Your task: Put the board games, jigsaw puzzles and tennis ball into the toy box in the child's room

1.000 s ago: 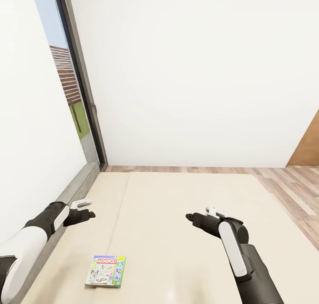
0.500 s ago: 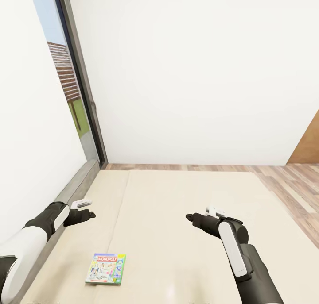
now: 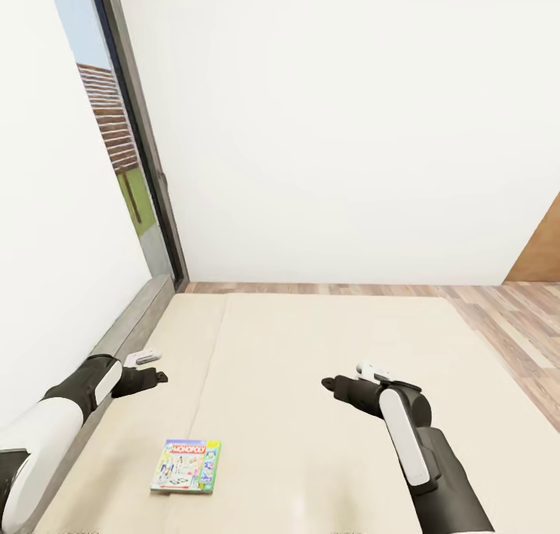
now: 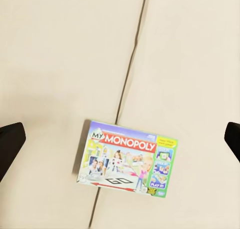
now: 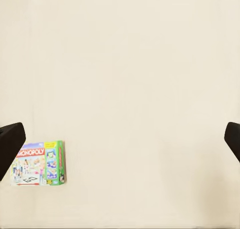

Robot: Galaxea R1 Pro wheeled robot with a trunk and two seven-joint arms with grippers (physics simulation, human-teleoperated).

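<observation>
- A bedroom in a home, rendered in simulation: a low bed point(image 3: 311, 378) with a plain beige mattress takes up most of the floor space.
- Bare white walls point(image 3: 334, 130) meet a wood-plank floor point(image 3: 498, 308), as in a lived-in house.
- A tall dark-framed window point(image 3: 128, 169) looks out on grass and a slatted wooden fence.
- A Monopoly board game point(image 3: 186, 465) lying flat on the mattress suggests a child's room.

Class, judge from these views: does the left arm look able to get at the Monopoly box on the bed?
Probably yes: the Monopoly box lies flat on the bed, nothing between it and the open left gripper above.
</observation>
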